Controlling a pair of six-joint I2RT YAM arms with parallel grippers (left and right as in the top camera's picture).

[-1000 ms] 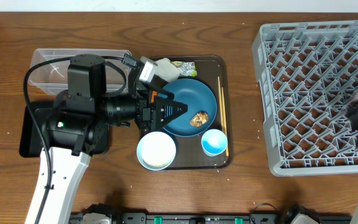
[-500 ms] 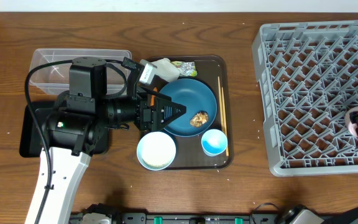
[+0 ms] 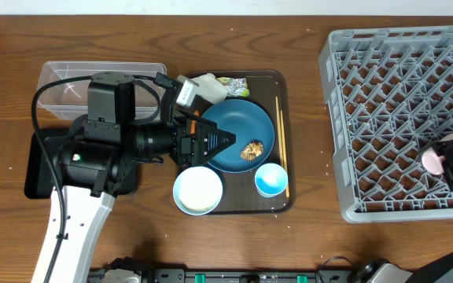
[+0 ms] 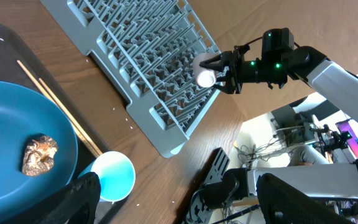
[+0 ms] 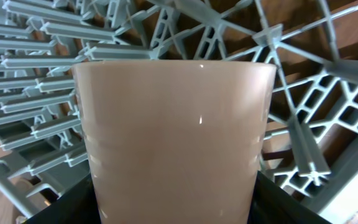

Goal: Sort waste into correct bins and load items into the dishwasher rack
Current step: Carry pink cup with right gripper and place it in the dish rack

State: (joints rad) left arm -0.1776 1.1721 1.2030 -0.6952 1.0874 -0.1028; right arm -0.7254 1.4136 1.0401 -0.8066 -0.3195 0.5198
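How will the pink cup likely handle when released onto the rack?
The pink cup looks rigid with a smooth, glossy wall, so it may slip in a light grip. Small, so probably light. The dishwasher rack offers only open lattice and pegs, so it could lean or tip.

wooden table (image 3: 211,47) bears clear tub (image 3: 65,86), black tray (image 3: 36,169), serving tray (image 3: 239,198), grey rack (image 3: 399,102).

Grained wooden tabletop (image 3: 211,31); matt grey plastic dishwasher rack (image 3: 392,86); smooth, faintly glossy pink cup (image 5: 173,143); glossy dark-blue plate (image 3: 246,122); clear plastic tub (image 3: 57,79); pale wooden chopsticks (image 3: 281,149)
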